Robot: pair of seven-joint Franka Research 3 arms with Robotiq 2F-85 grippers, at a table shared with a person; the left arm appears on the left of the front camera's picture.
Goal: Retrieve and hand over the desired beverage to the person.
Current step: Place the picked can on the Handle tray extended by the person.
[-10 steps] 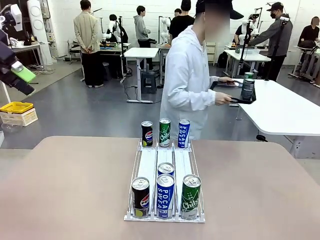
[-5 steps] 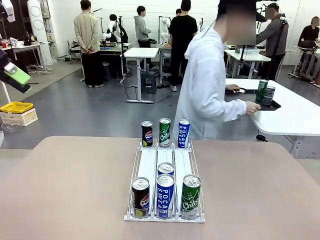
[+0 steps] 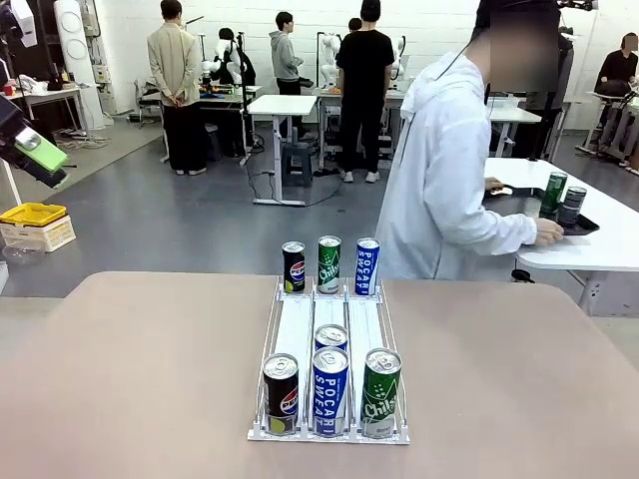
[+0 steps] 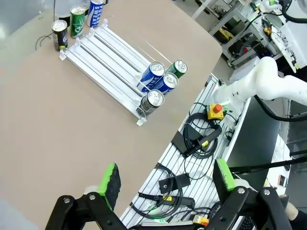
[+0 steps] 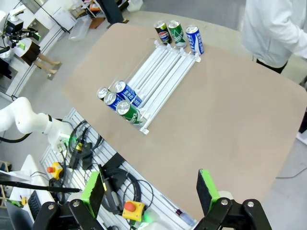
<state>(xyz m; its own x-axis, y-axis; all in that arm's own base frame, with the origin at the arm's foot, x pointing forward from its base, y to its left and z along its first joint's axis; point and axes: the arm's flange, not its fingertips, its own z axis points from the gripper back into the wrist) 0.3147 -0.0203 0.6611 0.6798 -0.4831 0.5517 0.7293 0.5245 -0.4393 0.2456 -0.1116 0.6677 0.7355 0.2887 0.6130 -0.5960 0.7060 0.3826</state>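
A white wire rack on the tan table holds drink cans. At its near end stand a Pepsi can, a Pocari Sweat can and a green can, with a second Pocari can behind. At the far end stand three more cans. The person in the white hooded jacket is turned away to the right, hands on a black tray with cans on a white table. My left gripper hangs high at the far left, open. My right gripper is open, high off to the right.
The white side table stands behind the tan table's far right corner. Cables, boxes and an emergency stop button lie off the table's near edge. A yellow bin sits on a white box at far left. Other people stand in the background.
The person has stepped to the right and moved the black tray with cans further along the white side table. Both grippers stay open, and the left one has barely shifted.
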